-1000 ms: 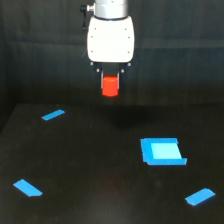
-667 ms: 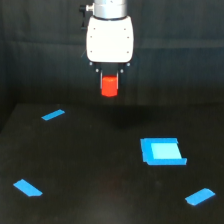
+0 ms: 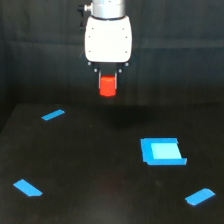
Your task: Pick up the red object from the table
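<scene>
Black and matte, the table (image 3: pixel 100 165) fills the lower part of the exterior view, with a dark backdrop behind it. Four blue marks lie on this surface: a tape strip (image 3: pixel 53 115) at the exterior view's left, a second tape strip (image 3: pixel 28 188) nearer the camera on the same side, a square patch (image 3: pixel 161 151) toward the exterior view's right, and a third tape strip (image 3: pixel 200 196) at the lower right. The white arm body (image 3: pixel 108 39) hangs from above at the centre top. Below it, the pincer (image 3: pixel 108 86) is closed on the red object (image 3: pixel 107 87), a short red-orange cylinder, one finger on each side. The red object is held in the air, clear of the table and well apart from all blue marks.
</scene>
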Robot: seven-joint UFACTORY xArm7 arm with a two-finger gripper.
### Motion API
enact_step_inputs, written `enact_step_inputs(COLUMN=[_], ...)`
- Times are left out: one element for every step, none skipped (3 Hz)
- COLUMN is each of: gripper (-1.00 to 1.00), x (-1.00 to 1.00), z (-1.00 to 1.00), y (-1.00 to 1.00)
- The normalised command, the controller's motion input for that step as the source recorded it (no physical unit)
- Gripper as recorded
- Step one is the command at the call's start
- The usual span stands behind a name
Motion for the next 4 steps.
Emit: enact_step_inputs(gripper=[-0.91,-0.95,-1.00,-0.93], x=[-0.03,0.02,-0.11,0.05], z=[0.01,-0.03,-0.01,-0.06], y=[0.01,0.07,-0.02,-0.02])
